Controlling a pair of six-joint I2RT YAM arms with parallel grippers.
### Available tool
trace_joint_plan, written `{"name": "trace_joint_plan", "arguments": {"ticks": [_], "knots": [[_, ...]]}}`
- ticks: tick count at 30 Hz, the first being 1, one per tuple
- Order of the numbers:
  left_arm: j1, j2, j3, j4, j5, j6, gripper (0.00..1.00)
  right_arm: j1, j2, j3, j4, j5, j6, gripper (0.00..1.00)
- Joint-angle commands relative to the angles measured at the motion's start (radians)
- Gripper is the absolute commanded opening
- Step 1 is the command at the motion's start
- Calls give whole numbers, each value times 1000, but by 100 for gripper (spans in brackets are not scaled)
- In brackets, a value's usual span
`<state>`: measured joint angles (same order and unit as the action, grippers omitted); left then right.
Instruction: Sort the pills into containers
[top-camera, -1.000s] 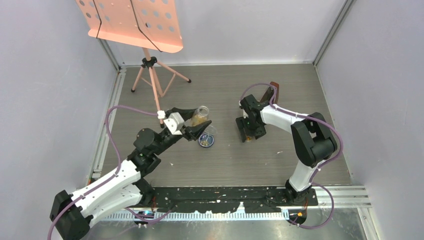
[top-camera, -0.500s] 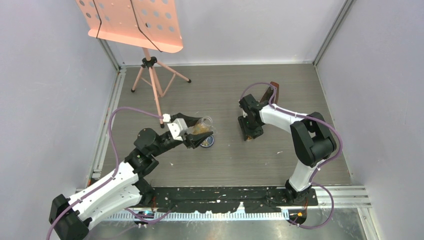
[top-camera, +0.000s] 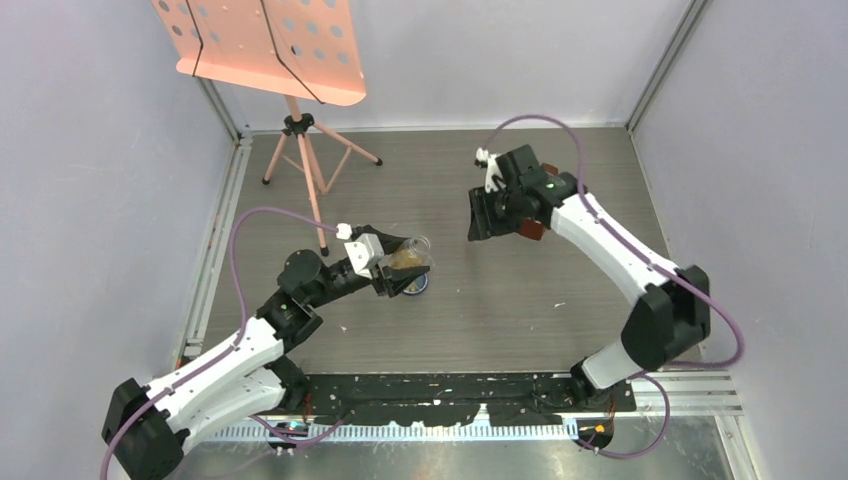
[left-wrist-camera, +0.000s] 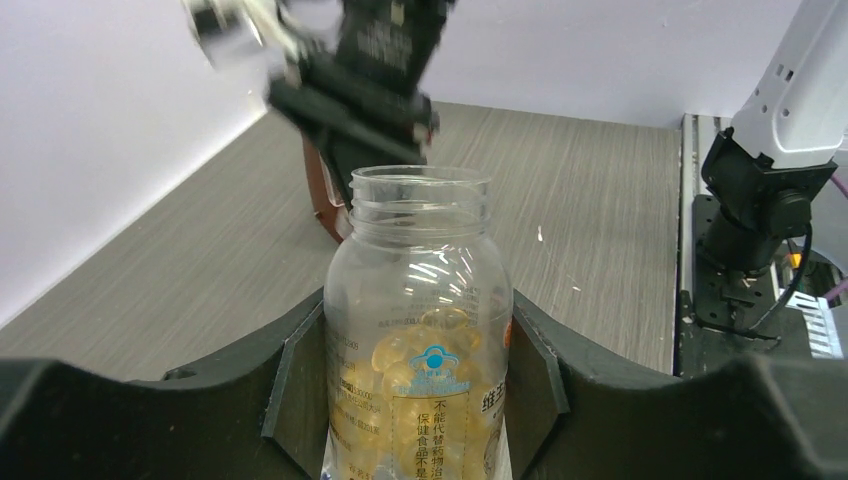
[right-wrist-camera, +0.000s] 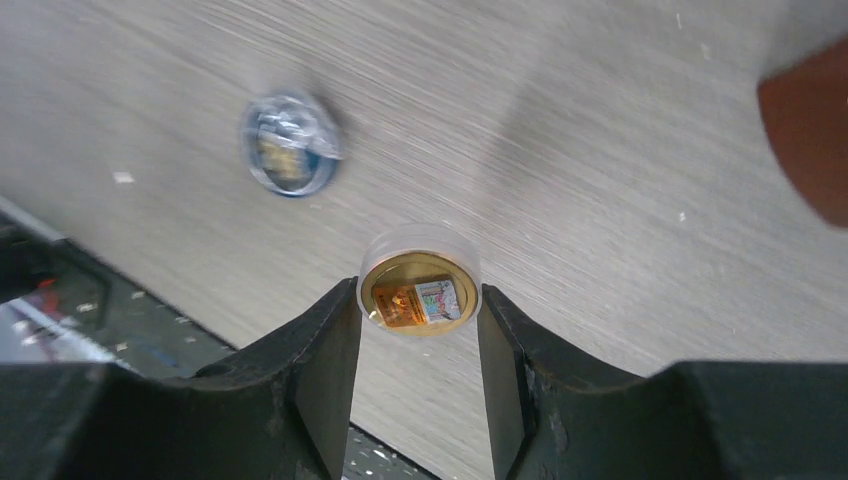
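Table edges: pale walls close off the left, far and right sides, and the arm bases sit along the near edge. The grey wood-grain table (top-camera: 470, 330) has its widest open run from the middle toward the near-right corner, marked only by a white fleck (top-camera: 558, 305).

- Far-left corner: a salmon-pink music stand (top-camera: 262, 42). Its tripod legs spread onto the table and one leg reaches toward the left arm's wrist, so room is tight there.
- Left of middle: the left gripper (top-camera: 397, 268) is clamped around a clear bottle (left-wrist-camera: 420, 330), one finger flat on each side. The mouth is uncapped. The bottle is tipped, mouth pointing right.
- Yellowish pills (left-wrist-camera: 415, 355) fill the bottle's lower part.
- Under the bottle: the blue dish (top-camera: 418, 287) sits on the table, partly covered by the bottle in the top view. The right wrist view shows a few pills in it, blurred.
- Right of middle, toward the far edge: the right gripper (right-wrist-camera: 418, 320) is lifted above the table, well apart from the dish. Its fingers are closed part way and pinch the bottle cap (right-wrist-camera: 418, 293) by its rim, gold inner face toward the wrist camera.
- Just beside that gripper: a brown metronome (top-camera: 533, 228), mostly hidden by the right arm.
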<state>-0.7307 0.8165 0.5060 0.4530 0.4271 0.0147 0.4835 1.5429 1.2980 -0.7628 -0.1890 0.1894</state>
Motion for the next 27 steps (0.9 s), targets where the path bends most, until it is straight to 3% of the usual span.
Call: {"name": "trace_joint_plan", "arguments": {"ticks": [1, 11, 19, 27], "knots": [[26, 0, 22, 8, 100, -35, 11, 3, -117, 157, -94, -196, -103, 31], [32, -45, 72, -197, 202, 53, 11, 16, -238, 215, -79, -587, -224, 33], [32, -10, 154, -311, 255, 68, 11, 208, -250, 251, -89, -539, -256, 33], [32, -8, 161, -315, 231, 63, 11, 251, -245, 282, -82, -503, -254, 33]]}}
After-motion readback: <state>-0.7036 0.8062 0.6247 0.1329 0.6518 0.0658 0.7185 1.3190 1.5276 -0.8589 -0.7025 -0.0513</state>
